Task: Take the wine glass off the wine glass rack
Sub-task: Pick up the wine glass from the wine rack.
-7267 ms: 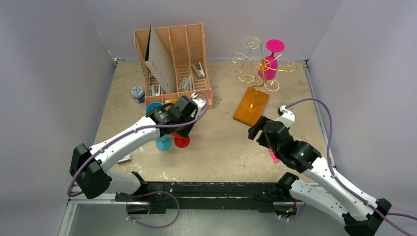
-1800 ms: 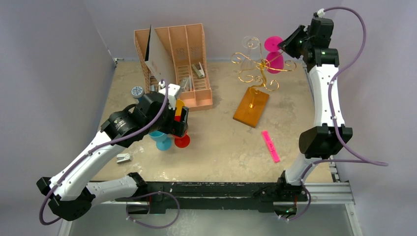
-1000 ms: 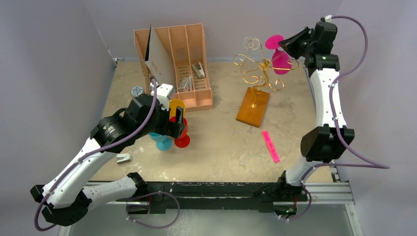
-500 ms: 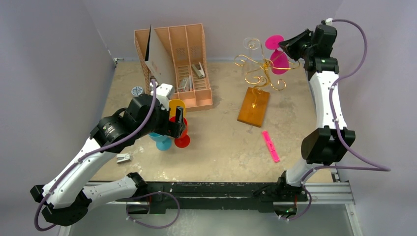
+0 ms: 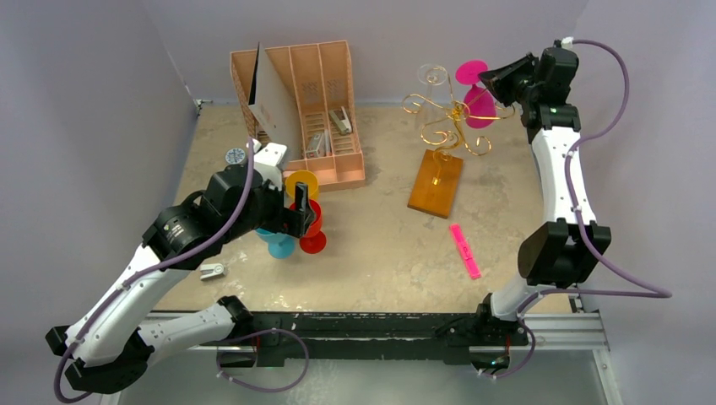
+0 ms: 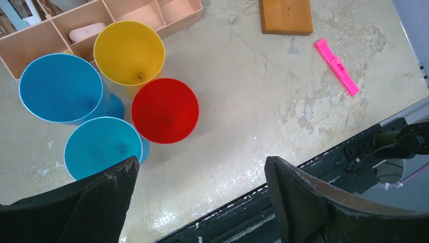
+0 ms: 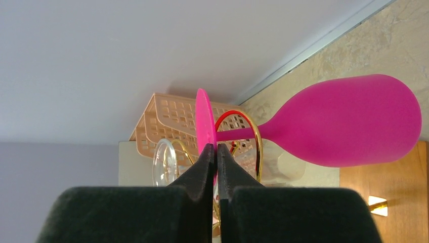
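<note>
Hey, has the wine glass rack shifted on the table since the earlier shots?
Yes, slightly. The rack has twisted: the near end of its base swung right, away from the file organiser.

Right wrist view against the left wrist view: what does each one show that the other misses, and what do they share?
Right wrist only: the right gripper shut on the foot of the pink wine glass, its stem crossing a gold wire loop, plus a clear glass. Left wrist only: the open left gripper near four coloured cups, and a pink box cutter. Both: the rack's wooden base and the slotted organiser.
</note>
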